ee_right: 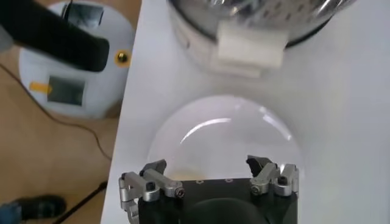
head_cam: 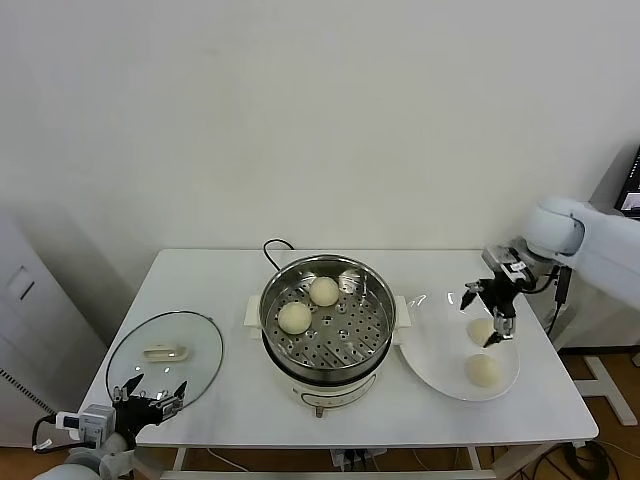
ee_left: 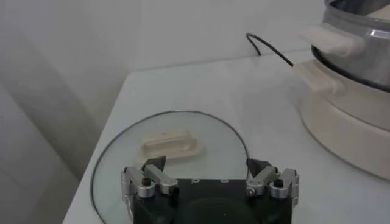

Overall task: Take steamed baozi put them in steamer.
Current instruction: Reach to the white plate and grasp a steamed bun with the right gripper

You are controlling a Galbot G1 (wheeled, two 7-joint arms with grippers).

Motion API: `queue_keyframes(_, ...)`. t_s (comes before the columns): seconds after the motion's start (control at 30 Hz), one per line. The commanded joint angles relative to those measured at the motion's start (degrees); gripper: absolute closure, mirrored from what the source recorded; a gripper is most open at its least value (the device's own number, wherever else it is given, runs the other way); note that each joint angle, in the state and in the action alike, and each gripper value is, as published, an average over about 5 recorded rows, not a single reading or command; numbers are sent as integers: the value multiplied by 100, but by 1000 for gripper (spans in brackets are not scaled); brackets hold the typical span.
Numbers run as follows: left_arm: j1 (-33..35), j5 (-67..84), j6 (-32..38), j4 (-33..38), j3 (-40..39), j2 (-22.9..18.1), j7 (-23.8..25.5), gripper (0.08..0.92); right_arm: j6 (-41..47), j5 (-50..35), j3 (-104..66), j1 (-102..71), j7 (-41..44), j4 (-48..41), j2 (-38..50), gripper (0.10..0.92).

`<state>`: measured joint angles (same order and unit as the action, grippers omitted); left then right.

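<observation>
Head view: right arm reaching in from the right side, white forearm bent down toward the white plate [head_cam: 432, 372], right hand [head_cam: 488, 308] hanging fingers-down just over the plate's far part, spread wide, nothing pinched. Two steamed baozi [head_cam: 482, 370] lying on the plate, one right under that hand, one nearer the front edge. Two more sitting on the perforated tray inside the steamer [head_cam: 327, 318], mid-table [head_cam: 230, 400], both toward its left-rear part, just beside each other. Left arm tucked low at the front-left corner, left hand [head_cam: 150, 395] held above the table [ee_left: 256, 91], pointing in over the near rim of the glass lid [head_cam: 165, 352], also spread wide and holding nothing. Right wrist view: plate [ee_right: 225, 137] below the open fingers [ee_right: 268, 170], steamer handle [ee_right: 251, 47] beyond it.
</observation>
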<state>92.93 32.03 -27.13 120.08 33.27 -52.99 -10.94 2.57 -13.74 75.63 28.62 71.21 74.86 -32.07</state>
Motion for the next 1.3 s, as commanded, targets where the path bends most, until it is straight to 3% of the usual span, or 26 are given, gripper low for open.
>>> queue_keyframes(0.03, -2, -2, -13, -5, -6, 11, 0, 177, -356, 956, -1284, -1750, 56, -663, 58, 203)
queue_keyframes(0.8, 20, -3, -10, -17, -9, 27, 4, 177, -419, 1839, -2402, -2910, -280, -1268, -490, 218)
queue_keyframes(1.3, 15, -5, -48, 10, -1, 60, -8, 177, -364, 1689, -2464, -2708, -291, -929, -254, 523)
